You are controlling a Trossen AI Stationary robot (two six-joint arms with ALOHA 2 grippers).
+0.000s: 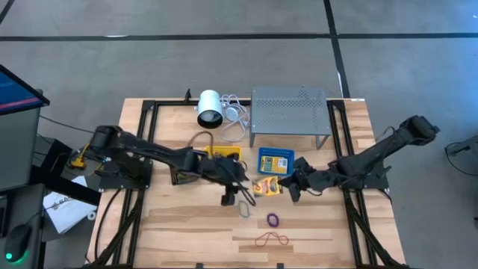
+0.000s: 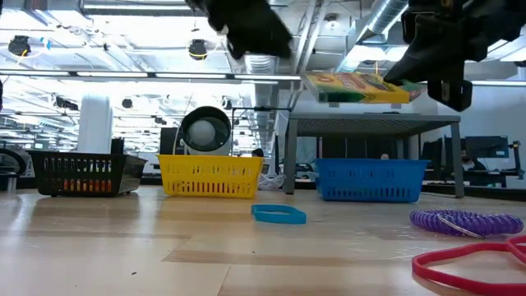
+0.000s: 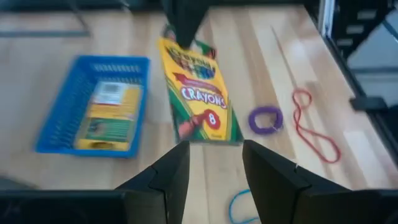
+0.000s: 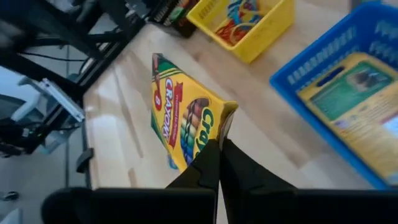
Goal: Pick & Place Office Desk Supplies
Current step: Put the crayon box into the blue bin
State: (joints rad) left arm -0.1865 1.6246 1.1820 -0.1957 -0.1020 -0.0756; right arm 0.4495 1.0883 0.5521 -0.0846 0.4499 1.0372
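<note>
The right gripper's (image 1: 293,188) fingers pinch the edge of the crayon box (image 1: 267,186), held above the table's (image 1: 314,228) middle beside the blue basket (image 1: 275,161); the left gripper (image 1: 240,196) hangs spread beside it. From table height, the box (image 2: 358,87) floats above the blue basket (image 2: 370,180). The left wrist sees spread fingers (image 3: 169,174) below the box (image 3: 198,93). The right wrist shows fingertips (image 4: 214,163) clamping its flap (image 4: 186,121).

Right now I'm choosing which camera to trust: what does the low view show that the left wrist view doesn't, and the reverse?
Only the low view shows the black basket, yellow basket and grey rack. Only the left wrist view shows the left tool open, and a flat yellow pack lying in the blue basket. Both show the held crayon box pinched by the right tool, the purple coil and the red band.
</note>
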